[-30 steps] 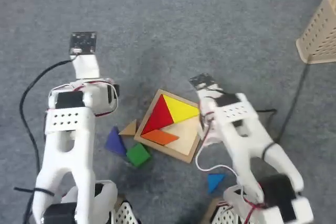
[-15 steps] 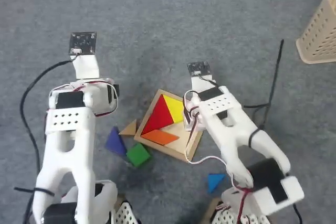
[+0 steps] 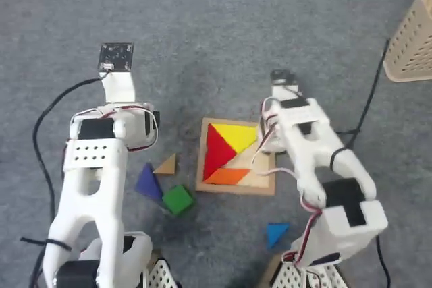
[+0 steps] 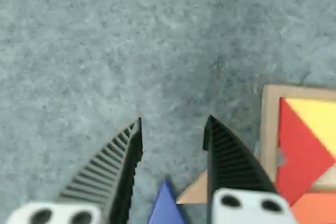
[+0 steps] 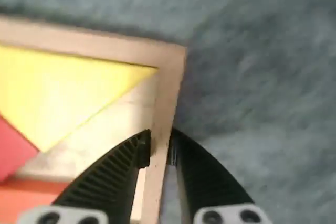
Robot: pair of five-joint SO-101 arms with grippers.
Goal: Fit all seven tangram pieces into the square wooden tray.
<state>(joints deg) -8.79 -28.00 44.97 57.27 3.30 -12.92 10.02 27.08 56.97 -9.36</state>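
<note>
Right tool [image 5: 159, 153] clamped tight on the wooden tray [image 5: 169, 72] at its rim, mid-counter [image 4: 131, 40]. Left tool [image 4: 173, 125] hung half open, gripping nothing, above the blue triangle [image 4: 164, 211]; the tray sat beyond.

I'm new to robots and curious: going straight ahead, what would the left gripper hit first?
Likely just the grey carpet: the left gripper's open fingers point at bare floor, with the square wooden tray outside that line. Depth is unclear.

No readable txt, labels, nos. or signs anywhere on arms, pieces or tray.
</note>
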